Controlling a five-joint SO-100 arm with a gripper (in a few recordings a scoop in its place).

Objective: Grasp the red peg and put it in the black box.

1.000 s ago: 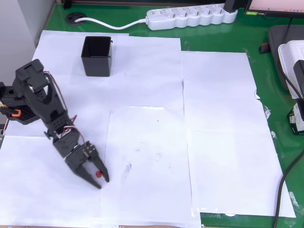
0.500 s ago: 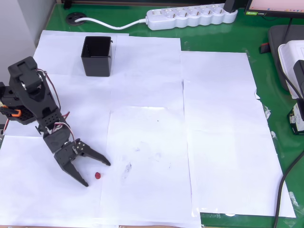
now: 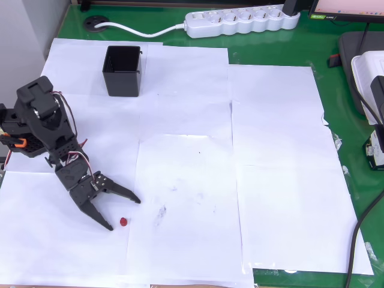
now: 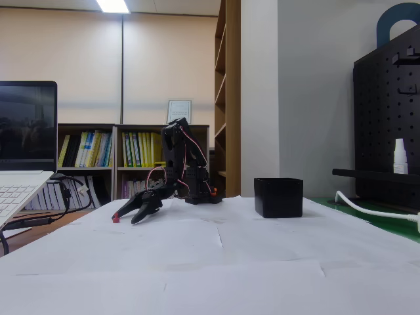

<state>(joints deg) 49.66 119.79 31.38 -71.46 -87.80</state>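
Lying free, red peg [image 3: 123, 221] beside spread tool [image 3: 124, 213]; contact unclear.

dark red, black, white, green
tiny dark-red red peg [image 3: 123, 221] on plain white paper sheets [image 3: 186, 180]; black box [image 3: 123, 71] upper left; black gripper [image 3: 124, 213]; green table [image 3: 336, 96]; white power strip [image 3: 243, 21].

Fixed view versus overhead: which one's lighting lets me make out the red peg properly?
Overhead view: even light on white paper, the red peg stands out crisply just past the open hand. Fixed view: the hand is a dark, near-silhouetted shape, and the peg is a dim speck.
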